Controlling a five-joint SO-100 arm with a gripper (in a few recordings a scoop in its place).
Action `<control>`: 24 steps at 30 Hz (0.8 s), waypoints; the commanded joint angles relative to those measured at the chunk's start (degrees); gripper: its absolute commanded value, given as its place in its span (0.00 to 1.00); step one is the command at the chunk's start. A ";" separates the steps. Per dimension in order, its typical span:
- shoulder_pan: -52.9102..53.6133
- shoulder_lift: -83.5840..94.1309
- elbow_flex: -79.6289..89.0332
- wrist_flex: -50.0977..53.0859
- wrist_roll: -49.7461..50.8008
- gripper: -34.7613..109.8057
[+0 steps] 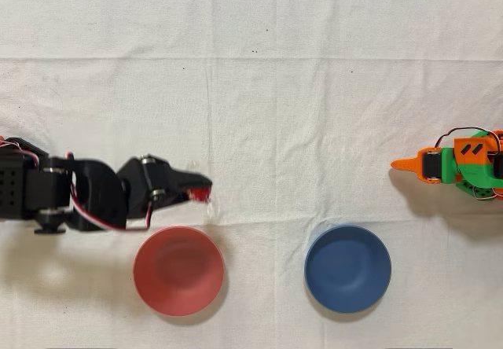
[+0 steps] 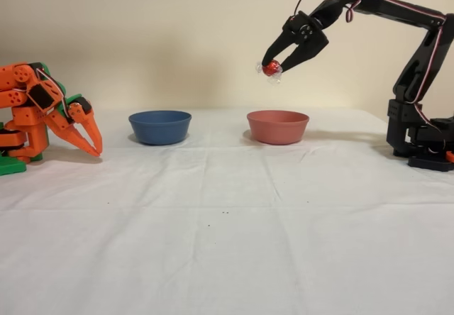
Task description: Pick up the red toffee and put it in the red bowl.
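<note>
White tablecloth (image 2: 227, 258) holds two bowls. Black arm's gripper (image 2: 274, 67), raised, pinches the red toffee (image 2: 270, 68) between its fingertips; pickup appears complete. Red bowl (image 2: 277, 126) waits below, slightly offset; release remains.

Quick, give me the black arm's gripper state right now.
Black arm's gripper: closed on the red toffee, held in the air above table level, near the red bowl.
</note>
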 commanded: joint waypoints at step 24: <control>23.55 -2.37 -0.70 -10.28 -5.89 0.30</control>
